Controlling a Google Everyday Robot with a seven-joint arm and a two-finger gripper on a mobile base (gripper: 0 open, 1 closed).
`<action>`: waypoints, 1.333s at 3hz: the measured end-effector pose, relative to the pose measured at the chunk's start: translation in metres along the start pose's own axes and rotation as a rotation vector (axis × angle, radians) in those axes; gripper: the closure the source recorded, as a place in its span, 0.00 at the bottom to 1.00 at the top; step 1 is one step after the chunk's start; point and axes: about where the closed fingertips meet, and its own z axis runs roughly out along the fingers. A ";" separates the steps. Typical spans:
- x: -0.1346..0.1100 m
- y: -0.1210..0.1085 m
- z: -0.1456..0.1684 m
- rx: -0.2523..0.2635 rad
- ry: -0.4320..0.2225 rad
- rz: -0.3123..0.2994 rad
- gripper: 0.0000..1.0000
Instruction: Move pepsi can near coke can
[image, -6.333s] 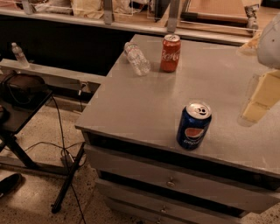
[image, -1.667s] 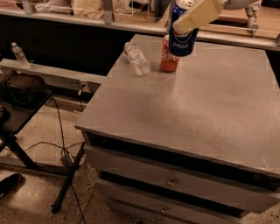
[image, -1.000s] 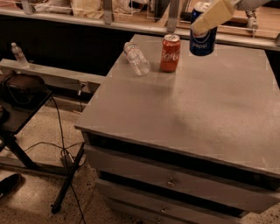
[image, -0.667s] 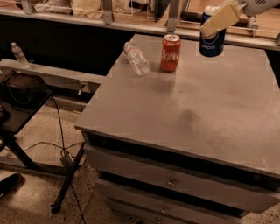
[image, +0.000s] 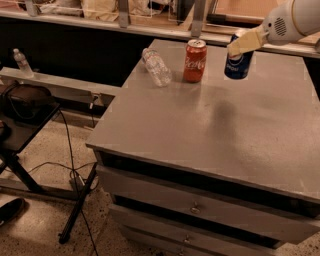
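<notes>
1. Gripper (image: 242, 47): cream fingers on a white arm that enters from the upper right corner. It stands right of the coke can (image: 194, 61), level with that can's top. The fingers are clamped on the upper part of the pepsi can (image: 237, 67), with one finger (image: 248, 41) lying across its top front.

2. Pepsi can: dark blue, upright, held in the gripper. It is near the coke can on its right side, with a clear gap between them. Its base is held clear of the surface. A soft shadow lies on the top, nearer the viewer than the coke can and to its right.

3. Coke can: red with white script and a silver top. It stands upright on the far part of the table (image: 200, 132).

4. Plastic bottle (image: 156, 66): clear, lying on its side. It is near the coke can on its left and apart from it.

5. Table: grey top under the coke can, with drawer fronts and small knobs facing the viewer.

6. Small bottle (image: 21, 60): upright on a low ledge, well apart from the coke can, far to its left.

7. Cables (image: 70, 167): on the speckled floor, below and left of the coke can.
</notes>
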 end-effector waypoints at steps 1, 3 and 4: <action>0.000 0.000 0.029 -0.015 -0.030 0.077 1.00; 0.000 0.010 0.062 -0.050 -0.046 0.093 0.61; -0.001 0.014 0.070 -0.059 -0.060 0.072 0.37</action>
